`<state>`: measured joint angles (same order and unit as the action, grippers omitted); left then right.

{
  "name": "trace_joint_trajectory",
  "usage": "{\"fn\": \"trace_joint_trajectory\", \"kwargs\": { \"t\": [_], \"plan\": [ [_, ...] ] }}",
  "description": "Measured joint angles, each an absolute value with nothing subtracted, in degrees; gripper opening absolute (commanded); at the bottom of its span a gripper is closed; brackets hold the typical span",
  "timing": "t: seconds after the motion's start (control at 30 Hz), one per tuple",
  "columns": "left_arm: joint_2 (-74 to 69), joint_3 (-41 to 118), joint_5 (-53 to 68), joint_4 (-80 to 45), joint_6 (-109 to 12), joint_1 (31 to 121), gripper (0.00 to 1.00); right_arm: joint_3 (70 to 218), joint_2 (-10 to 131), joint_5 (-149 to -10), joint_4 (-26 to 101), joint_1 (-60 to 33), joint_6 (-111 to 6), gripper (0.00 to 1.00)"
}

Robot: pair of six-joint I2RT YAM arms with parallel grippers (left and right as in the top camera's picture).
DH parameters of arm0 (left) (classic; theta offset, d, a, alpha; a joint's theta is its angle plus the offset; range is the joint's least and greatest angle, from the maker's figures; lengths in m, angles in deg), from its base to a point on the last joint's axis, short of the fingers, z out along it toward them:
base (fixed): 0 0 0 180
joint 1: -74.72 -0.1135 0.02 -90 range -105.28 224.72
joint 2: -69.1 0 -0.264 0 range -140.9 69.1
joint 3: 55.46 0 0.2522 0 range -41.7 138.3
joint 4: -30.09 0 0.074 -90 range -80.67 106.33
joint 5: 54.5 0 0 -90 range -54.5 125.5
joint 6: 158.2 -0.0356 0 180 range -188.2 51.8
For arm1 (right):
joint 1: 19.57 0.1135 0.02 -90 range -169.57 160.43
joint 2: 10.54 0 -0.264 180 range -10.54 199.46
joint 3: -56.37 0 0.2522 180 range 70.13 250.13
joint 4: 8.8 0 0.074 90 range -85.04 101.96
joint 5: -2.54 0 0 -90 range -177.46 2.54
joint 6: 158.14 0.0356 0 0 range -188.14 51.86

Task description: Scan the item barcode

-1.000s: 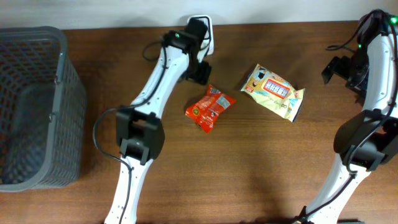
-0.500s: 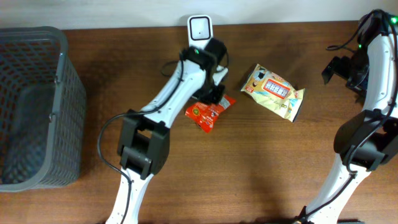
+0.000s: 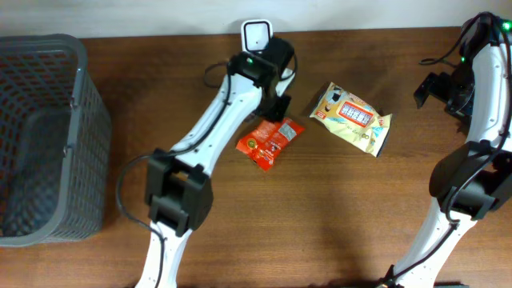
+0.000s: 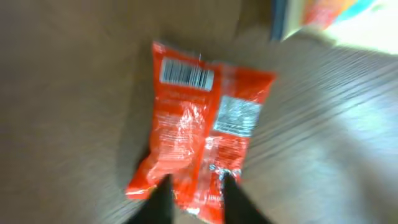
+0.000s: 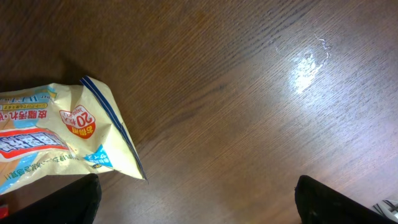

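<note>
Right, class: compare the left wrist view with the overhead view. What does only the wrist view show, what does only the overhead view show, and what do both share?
Only the left wrist view shows the barcode as separate bars, printed at one end of the red packet; overhead that patch is too small to read. Only the overhead view shows the grey basket at the table's left edge and the white scanner at the back. Both show the red packet lying on the wooden table.
</note>
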<state>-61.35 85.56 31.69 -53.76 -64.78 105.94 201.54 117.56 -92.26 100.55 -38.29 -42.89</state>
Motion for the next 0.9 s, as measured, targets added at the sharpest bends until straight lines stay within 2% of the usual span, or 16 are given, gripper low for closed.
{"fn": "trace_joint_trajectory", "kwargs": {
  "t": [0.03,0.1,0.17,0.3,0.33,0.37,0.6,0.63,0.67,0.73,0.77,0.8,0.9],
  "plan": [
    [-60.02,86.15,31.71,-53.97,-64.72,105.94,0.54,201.54,117.56,-92.28,100.55,-38.29,-42.89,0.98],
    [-58.05,86.63,31.75,-54.48,-64.72,105.94,0.69,201.56,117.56,-92.28,100.55,-38.29,-42.89,0.98],
    [-57.53,86.48,31.77,-54.48,-64.24,105.94,0.76,201.56,117.56,-92.26,100.55,-38.29,-42.91,0.98],
    [-57.55,83.99,31.93,-54.63,-64.26,105.94,0.82,201.56,117.56,-92.28,100.55,-38.29,-42.91,0.98],
    [-57.55,83.61,31.93,-54.65,-64.28,105.94,0.96,201.56,117.56,-92.26,100.55,-38.29,-42.91,0.98],
    [-57.55,83.51,31.90,-54.63,-64.21,105.94,1.00,201.56,117.56,-92.28,100.55,-38.29,-42.91,0.98],
    [-57.55,83.42,31.88,-54.39,-64.26,105.94,1.00,201.56,117.56,-92.26,100.55,-38.29,-42.89,0.98],
    [-57.55,83.42,31.58,-54.39,-64.26,105.94,0.85,201.54,117.56,-92.26,100.55,-38.29,-42.89,0.98],
    [-57.55,83.42,31.03,-54.39,-64.26,105.94,0.78,201.56,117.56,-92.28,100.55,-38.29,-42.87,0.98],
    [-57.55,83.37,28.80,-54.39,-64.45,106.16,0.80,201.54,117.56,-92.28,100.55,-38.29,-42.91,0.98],
    [-57.55,83.11,28.28,-54.08,-64.26,106.40,0.77,201.54,117.56,-92.26,100.55,-38.29,-42.89,0.98],
    [-57.55,82.65,27.86,-53.38,-64.28,106.86,0.72,201.56,117.56,-92.28,100.55,-38.29,-42.89,0.98],
    [-57.55,80.31,28.25,-51.70,-64.15,108.63,0.50,201.54,117.56,-92.28,100.55,-38.29,-42.87,0.98]
  ]
}}
